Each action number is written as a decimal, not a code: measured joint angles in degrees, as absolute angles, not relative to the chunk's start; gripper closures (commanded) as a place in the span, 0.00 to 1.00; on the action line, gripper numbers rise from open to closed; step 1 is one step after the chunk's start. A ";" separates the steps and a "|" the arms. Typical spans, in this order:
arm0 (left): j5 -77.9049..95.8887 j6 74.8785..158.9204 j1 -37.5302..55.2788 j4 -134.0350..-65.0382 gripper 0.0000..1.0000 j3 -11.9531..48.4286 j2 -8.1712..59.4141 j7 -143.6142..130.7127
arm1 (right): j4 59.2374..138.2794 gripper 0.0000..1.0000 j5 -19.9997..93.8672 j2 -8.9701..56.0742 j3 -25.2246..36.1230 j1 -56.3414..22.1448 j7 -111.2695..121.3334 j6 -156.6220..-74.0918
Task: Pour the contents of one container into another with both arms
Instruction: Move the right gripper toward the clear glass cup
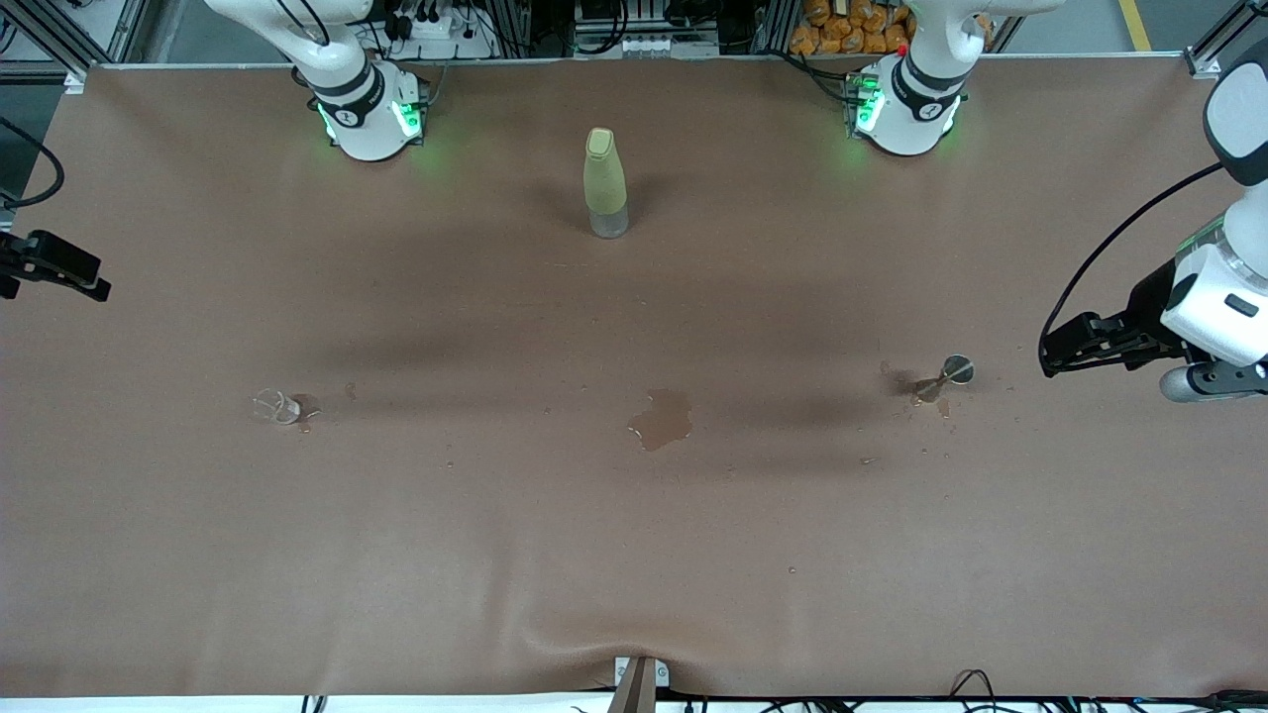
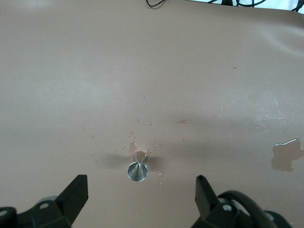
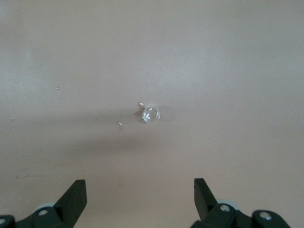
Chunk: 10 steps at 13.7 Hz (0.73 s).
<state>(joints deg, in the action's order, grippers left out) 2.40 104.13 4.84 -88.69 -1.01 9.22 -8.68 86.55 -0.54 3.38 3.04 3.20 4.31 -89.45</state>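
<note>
The clear cup (image 1: pixel 276 406) sits on the brown table (image 1: pixel 495 555) toward the right arm's end, at about nine o'clock from a puddle (image 1: pixel 662 418). The goblet (image 1: pixel 946 377) stands at about three o'clock from it, among droplets. Both pincers are released and hold nothing — the left gripper (image 2: pixel 141 190) over the goblet, the right gripper (image 3: pixel 140 194) over the cup.

My brown counter (image 1: pixel 495 555) spreads wide under even light; aluminium framing (image 1: pixel 99 35) and cables (image 1: pixel 976 683) line its edges.
</note>
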 measured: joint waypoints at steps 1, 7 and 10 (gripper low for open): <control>2.40 103.99 4.86 -88.67 0.00 -1.00 9.21 -8.80 | 86.55 0.00 -0.04 3.44 3.09 3.34 4.31 -89.10; 2.40 102.88 4.87 -87.64 0.00 -0.29 9.06 -8.88 | 86.55 0.00 1.06 3.45 3.45 4.12 4.32 -88.97; 2.40 102.79 4.84 -87.61 0.00 -0.30 9.06 -8.88 | 86.57 0.00 1.12 3.61 3.17 4.10 4.72 -88.86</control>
<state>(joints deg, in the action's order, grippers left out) 2.40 102.79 4.84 -87.61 -0.30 9.06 -8.88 86.57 1.12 3.61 3.17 4.10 4.72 -88.86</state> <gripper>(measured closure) 0.000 0.000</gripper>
